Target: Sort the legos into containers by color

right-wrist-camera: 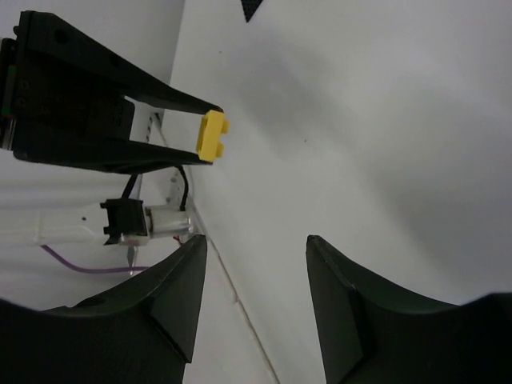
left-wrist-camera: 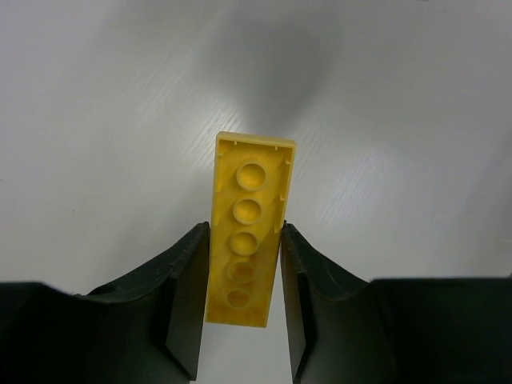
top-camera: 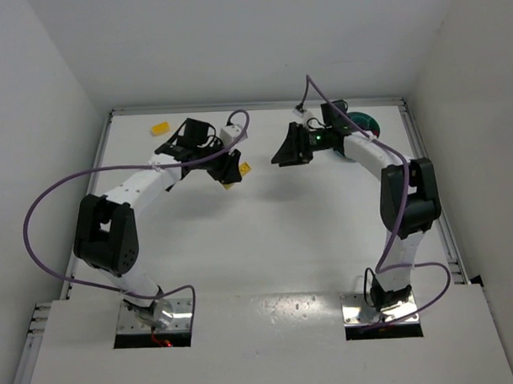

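My left gripper [left-wrist-camera: 245,234] is shut on a long yellow lego [left-wrist-camera: 249,216], held underside up above the white table. In the top view the left gripper [top-camera: 232,173] is left of centre with the lego's yellow end [top-camera: 245,168] sticking out. The right wrist view shows the same lego [right-wrist-camera: 212,134] between the left fingers. My right gripper [top-camera: 287,150] is open and empty, facing the left one; its jaws [right-wrist-camera: 256,268] stand wide apart. A second yellow lego [top-camera: 159,128] lies at the far left. The teal dish [top-camera: 364,121] sits at the far right, partly hidden by the right arm. No red or purple legos show.
Purple cables [top-camera: 38,225] loop beside the left arm and along the right arm [top-camera: 393,238]. White walls enclose the table on the left, back and right. The table's raised edge [top-camera: 258,106] runs along the back.
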`<action>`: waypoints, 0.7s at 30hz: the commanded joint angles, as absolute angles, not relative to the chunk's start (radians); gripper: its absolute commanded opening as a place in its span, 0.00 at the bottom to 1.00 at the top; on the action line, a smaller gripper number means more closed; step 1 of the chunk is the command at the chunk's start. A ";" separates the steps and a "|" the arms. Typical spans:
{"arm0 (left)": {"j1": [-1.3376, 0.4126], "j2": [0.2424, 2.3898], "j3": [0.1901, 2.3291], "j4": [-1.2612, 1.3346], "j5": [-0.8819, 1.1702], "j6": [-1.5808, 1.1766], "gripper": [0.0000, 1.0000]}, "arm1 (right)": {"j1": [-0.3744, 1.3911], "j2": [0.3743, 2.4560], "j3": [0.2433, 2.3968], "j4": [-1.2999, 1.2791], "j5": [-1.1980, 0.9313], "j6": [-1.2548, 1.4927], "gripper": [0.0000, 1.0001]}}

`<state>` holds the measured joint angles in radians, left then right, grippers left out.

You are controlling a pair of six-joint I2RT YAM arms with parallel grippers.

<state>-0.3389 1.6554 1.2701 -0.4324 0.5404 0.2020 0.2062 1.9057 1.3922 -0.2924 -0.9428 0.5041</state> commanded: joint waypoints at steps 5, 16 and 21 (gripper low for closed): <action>-0.414 1.603 1.298 -0.396 0.603 0.124 0.12 | 0.253 1.939 1.448 -0.227 -1.015 0.531 0.57; -0.471 1.585 1.316 -0.407 0.583 0.133 0.12 | 0.307 1.967 1.447 -0.164 -1.078 0.586 0.60; -0.480 1.585 1.316 -0.407 0.574 0.143 0.12 | 0.327 1.967 1.437 -0.164 -1.097 0.586 0.60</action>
<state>-0.4644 1.6276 1.2770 -0.4244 0.5652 0.1448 0.3157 1.9678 1.4071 -0.2062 -1.0538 0.5842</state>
